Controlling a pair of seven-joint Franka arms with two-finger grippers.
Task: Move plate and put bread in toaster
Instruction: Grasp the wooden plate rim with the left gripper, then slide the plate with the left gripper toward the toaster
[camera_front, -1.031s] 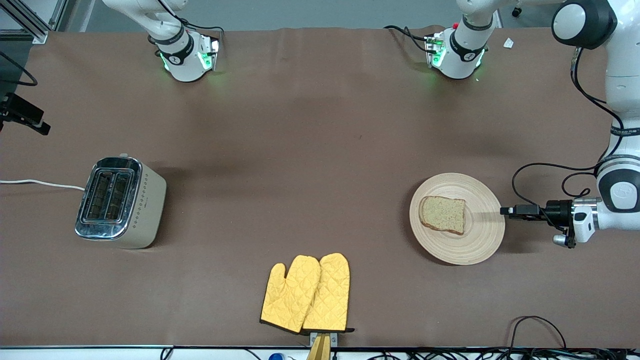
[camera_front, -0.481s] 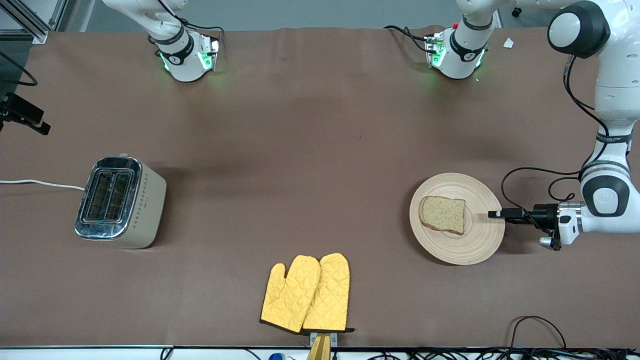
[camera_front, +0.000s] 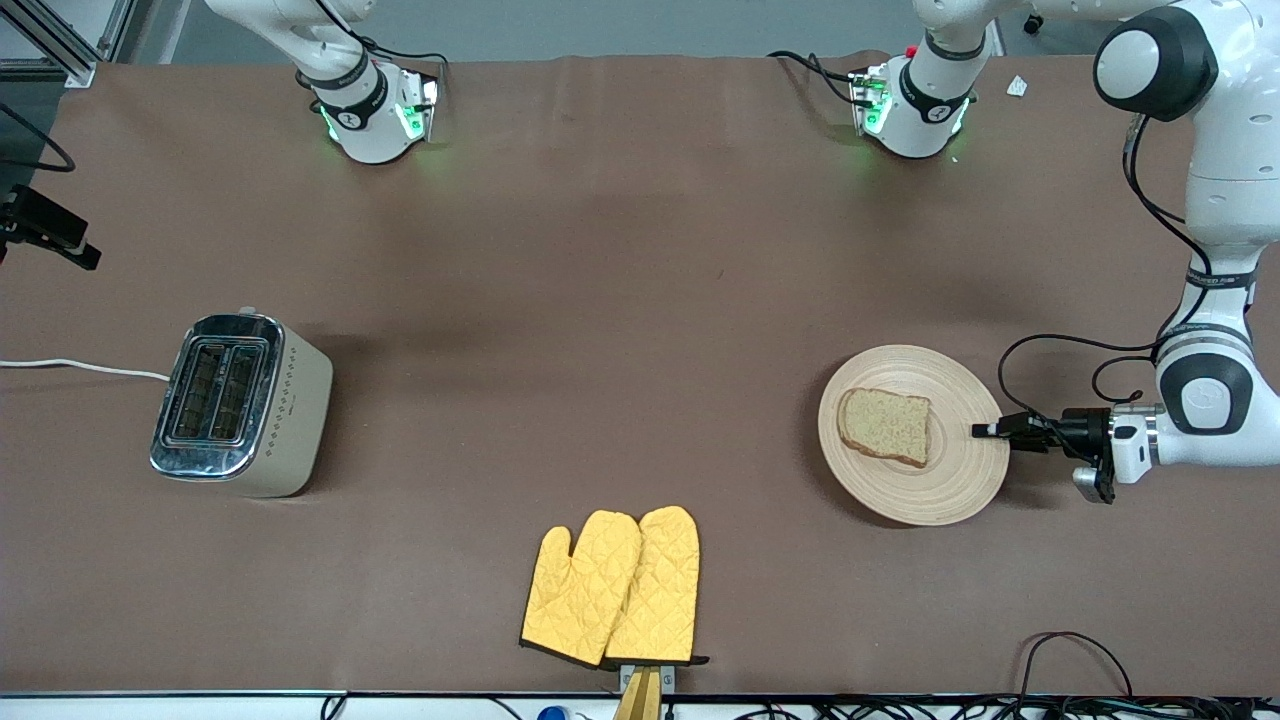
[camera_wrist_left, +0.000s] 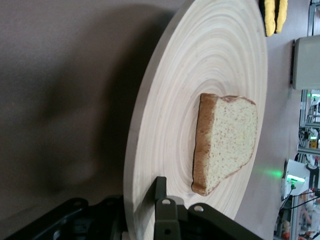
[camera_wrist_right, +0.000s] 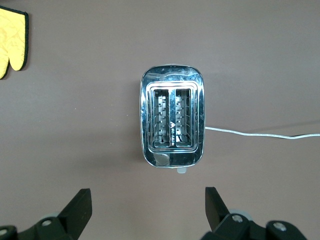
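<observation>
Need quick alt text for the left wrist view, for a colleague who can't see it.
The left gripper is shut on the rim of the plate, one finger above and one below. The bread lies on the plate near the fingers.

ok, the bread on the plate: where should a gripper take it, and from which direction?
Probably from above, one finger on each of two opposite crust edges. The bread lies flat on the plate, so its faces can't be pinched and the plate blocks a low sideways approach. The left gripper is shut on the plate's rim at the left arm's end, so approach away from that edge.
</observation>
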